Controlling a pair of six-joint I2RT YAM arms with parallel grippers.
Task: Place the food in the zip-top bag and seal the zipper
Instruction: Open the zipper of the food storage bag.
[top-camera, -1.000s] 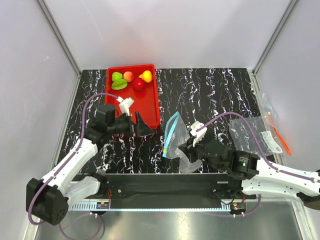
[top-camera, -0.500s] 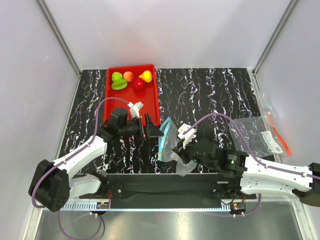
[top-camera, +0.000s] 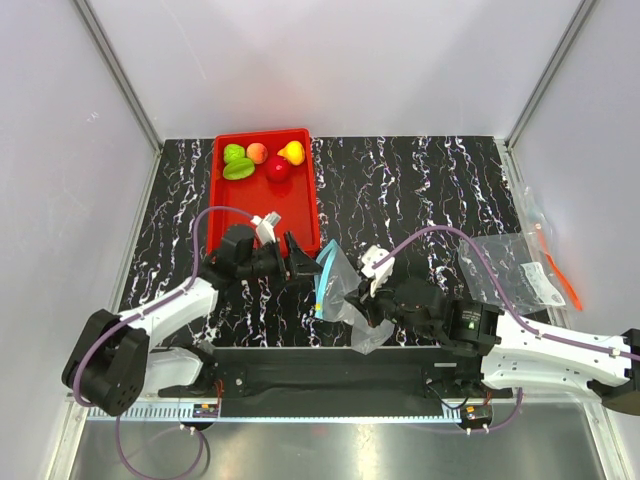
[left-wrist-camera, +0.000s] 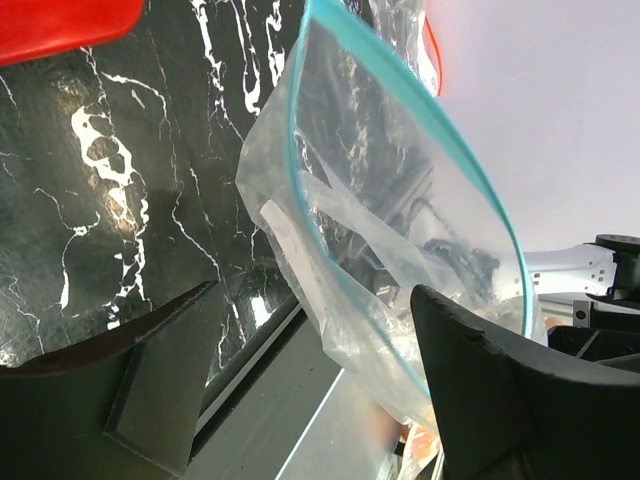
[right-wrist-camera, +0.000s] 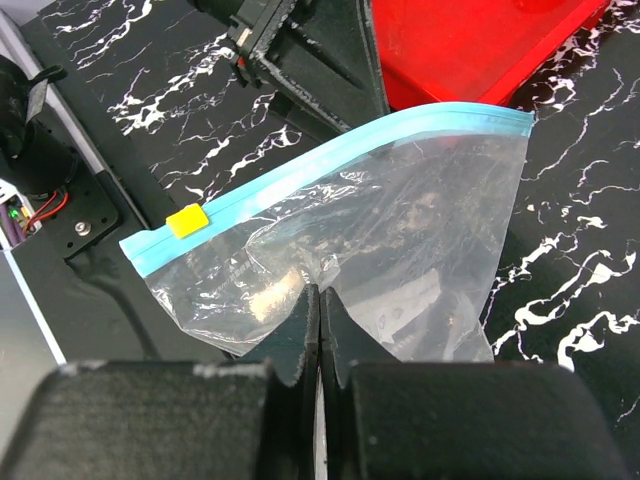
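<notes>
Beside the red tray (top-camera: 297, 215), the bag (top-camera: 336, 283) was held pinched in the closed right gripper (right-wrist-camera: 318, 300); its zipper (right-wrist-camera: 330, 160) was at best touched by the open left gripper (left-wrist-camera: 315, 290).

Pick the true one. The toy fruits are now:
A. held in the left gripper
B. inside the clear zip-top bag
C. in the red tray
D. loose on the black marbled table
C: the food lies clustered at the far end of the red tray, while the zip-top bag, pinched by the right gripper, holds no fruit.
</notes>
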